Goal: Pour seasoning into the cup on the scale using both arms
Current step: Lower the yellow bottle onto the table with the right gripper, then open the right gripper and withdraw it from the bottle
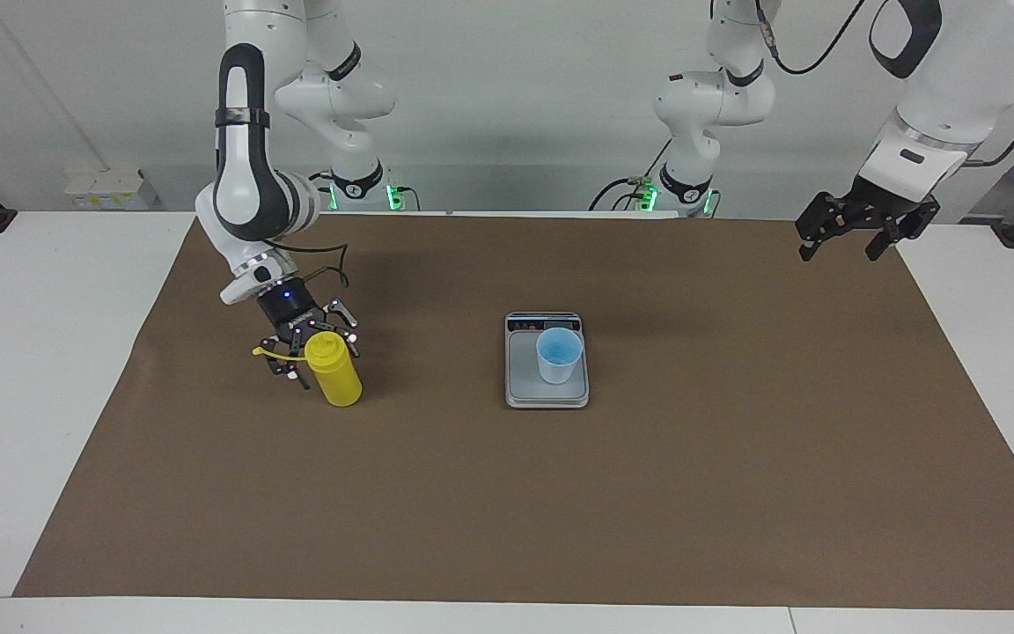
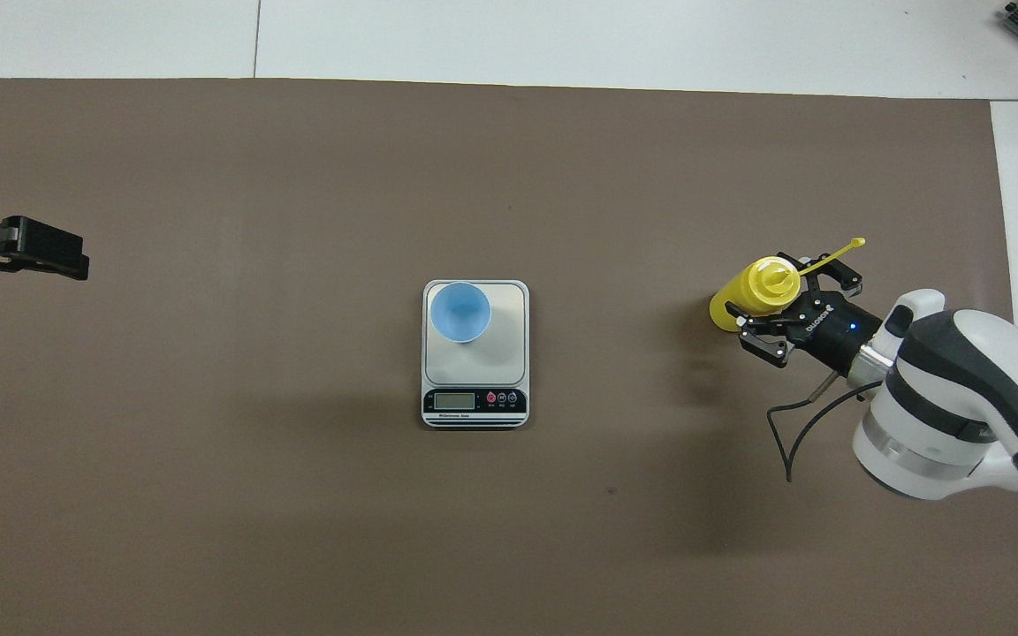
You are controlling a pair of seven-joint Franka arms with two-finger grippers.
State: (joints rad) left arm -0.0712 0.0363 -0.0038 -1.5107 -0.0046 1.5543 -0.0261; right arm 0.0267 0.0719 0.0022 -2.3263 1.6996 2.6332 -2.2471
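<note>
On the scale (image 1: 547,387) stands the cup (image 1: 558,354); right claw (image 1: 312,352) spread wide around the seasoning (image 1: 334,372); left claw (image 1: 846,238) wide.

Robotics lab bench: 4 white robot arms (image 1: 252,176) bolted at the top of the frame, green status lights at the bases of the back two, loose cables, brown mat (image 1: 507,493) over a white table (image 1: 32,396), bare white wall.

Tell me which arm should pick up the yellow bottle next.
Right. The right claw is open around the top of the yellow bottle, which stands on the mat. The left claw waits by the mat's edge at the table's other end.
</note>
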